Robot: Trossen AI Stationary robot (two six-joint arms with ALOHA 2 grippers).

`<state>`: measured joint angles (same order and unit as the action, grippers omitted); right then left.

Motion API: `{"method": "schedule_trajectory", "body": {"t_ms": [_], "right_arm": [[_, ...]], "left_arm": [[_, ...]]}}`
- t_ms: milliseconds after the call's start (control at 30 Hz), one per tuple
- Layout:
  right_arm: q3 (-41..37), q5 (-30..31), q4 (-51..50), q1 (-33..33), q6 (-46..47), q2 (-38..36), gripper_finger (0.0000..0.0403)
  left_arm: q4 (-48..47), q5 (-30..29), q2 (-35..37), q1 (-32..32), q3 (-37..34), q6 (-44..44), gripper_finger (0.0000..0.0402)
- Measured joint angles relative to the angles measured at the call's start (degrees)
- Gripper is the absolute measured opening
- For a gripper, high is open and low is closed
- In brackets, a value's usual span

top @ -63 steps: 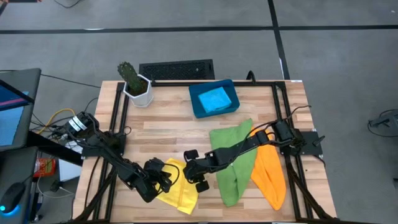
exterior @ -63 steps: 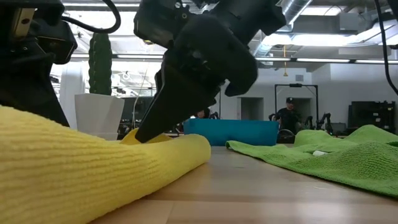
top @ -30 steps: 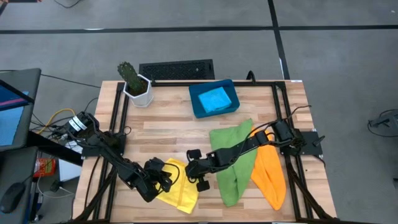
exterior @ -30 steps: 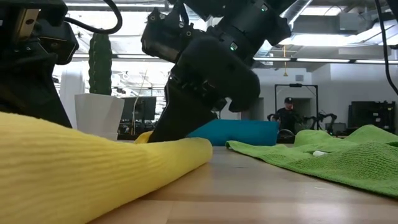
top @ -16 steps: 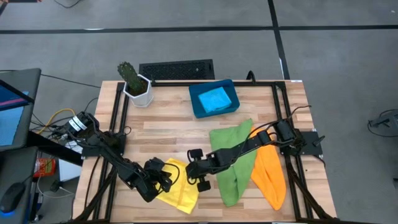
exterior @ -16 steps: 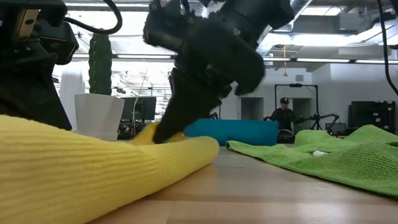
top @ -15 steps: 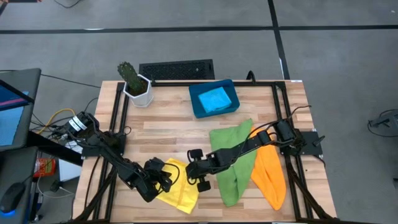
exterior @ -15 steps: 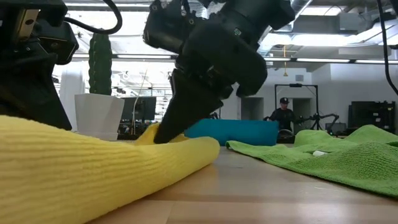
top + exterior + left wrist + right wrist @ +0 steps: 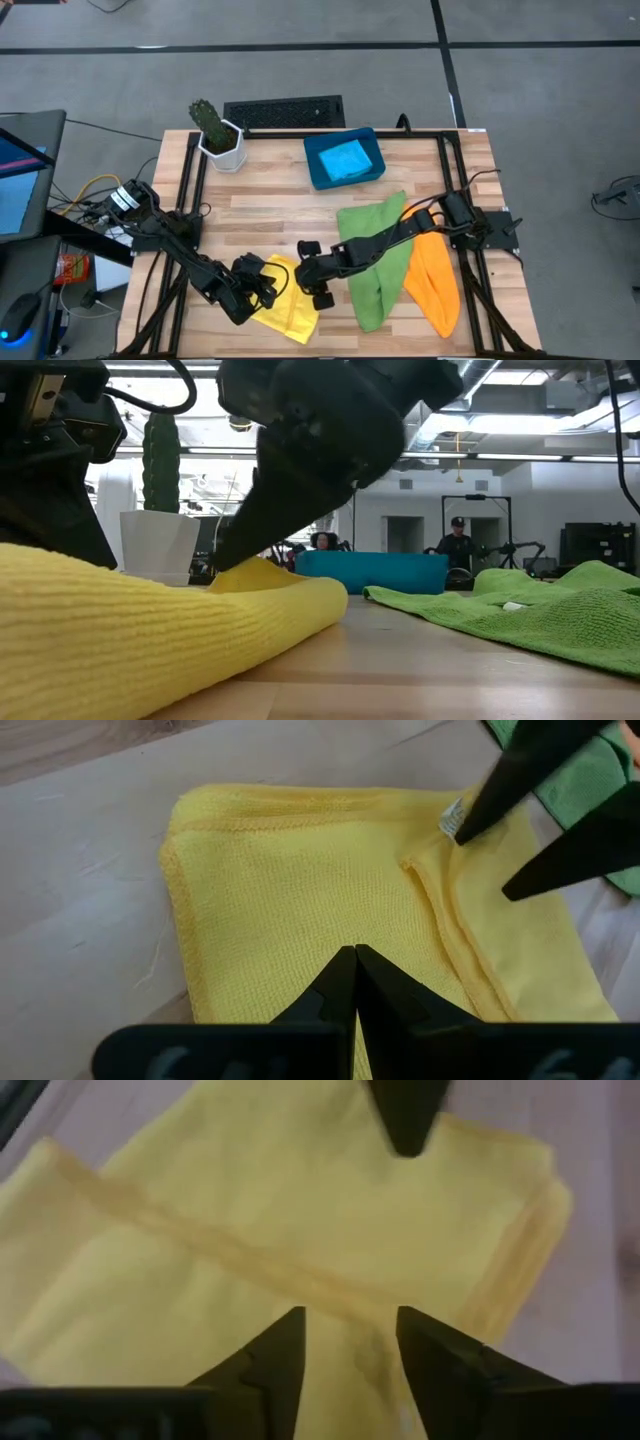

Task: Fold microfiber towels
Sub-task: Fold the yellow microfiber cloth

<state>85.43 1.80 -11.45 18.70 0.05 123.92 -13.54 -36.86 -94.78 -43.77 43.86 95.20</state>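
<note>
Right wrist view shows my right hand (image 9: 350, 1350) is still open: fingers spread just above the yellow towel (image 9: 300, 1230). My left hand (image 9: 355, 975) stays pressed together on that towel at the tabletop's (image 9: 270, 205) front edge

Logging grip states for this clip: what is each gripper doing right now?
Left gripper: shut, tips pressed on the yellow towel.
Right gripper: open over the yellow towel's folded edge, holding nothing.
</note>
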Motion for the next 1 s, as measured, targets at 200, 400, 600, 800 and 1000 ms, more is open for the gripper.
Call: {"method": "schedule_trajectory", "body": {"t_ms": [200, 400, 600, 800, 1000], "right_arm": [[-0.3, 0.0, 3.3, 0.1, -0.7, 1.0, 0.018], [-0.4, -0.6, 3.2, 0.1, 0.0, 3.9, 0.0159], [-0.4, -0.3, 2.5, 0.1, 0.0, 3.1, 0.0125], [-0.4, -0.2, 0.6, -0.1, 0.0, 1.8, 0.0041], [-0.4, -0.3, 0.8, -0.2, -0.5, 1.9, 0.0017]], "left_arm": [[0.0, 0.0, 0.0, 0.0, 0.0, 0.0, 0.0], [0.0, 0.2, 0.0, 0.0, 0.0, 0.0, 0.0], [0.0, 0.4, 0.0, 0.0, 0.0, 0.0, 0.0], [-0.2, 0.4, 0.0, 0.0, 0.0, 0.0, 0.0], [-0.2, 0.4, 0.0, 0.0, 0.0, 0.0, 0.0]]}}
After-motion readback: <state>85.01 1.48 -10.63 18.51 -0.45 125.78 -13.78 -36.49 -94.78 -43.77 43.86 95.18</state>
